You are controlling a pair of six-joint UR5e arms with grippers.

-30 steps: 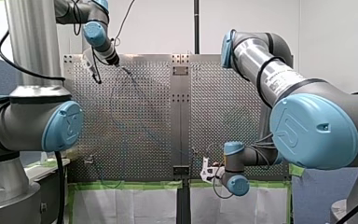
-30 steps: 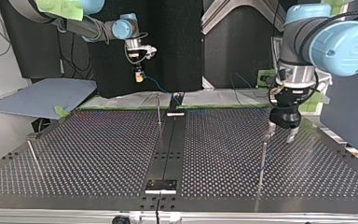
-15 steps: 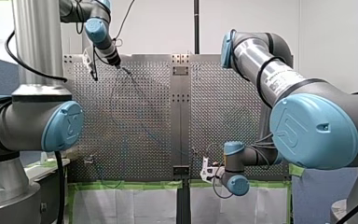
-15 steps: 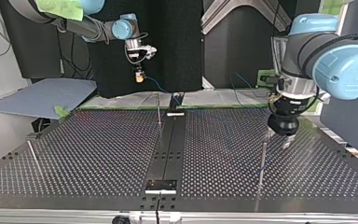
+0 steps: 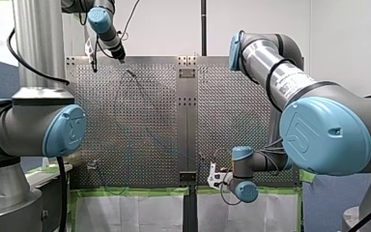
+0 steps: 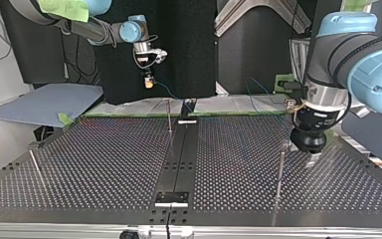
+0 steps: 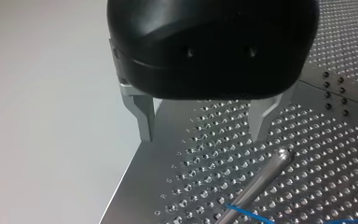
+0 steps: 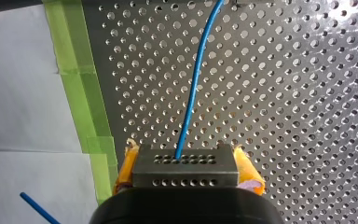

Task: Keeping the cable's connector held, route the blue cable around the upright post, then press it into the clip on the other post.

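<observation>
L end effector (image 7: 201, 136) wide open beside post (image 7: 256, 182) tip, shifted nearer top-view camera vs 1 s ago. R end effector (image 8: 186, 165) clamps connector (image 8: 186, 176) w/ blue cable (image 8: 193, 88).

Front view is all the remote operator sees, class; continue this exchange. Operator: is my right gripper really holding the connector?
Observer: Yes. The right wrist view shows the right gripper shut on the metal connector, with the blue cable leading out of it.
Operator: And the left gripper?
Observer: The left gripper is open and empty; the post stands just ahead of it.
Operator: Is the cable at that post?
Observer: It crosses the post lower down.
</observation>
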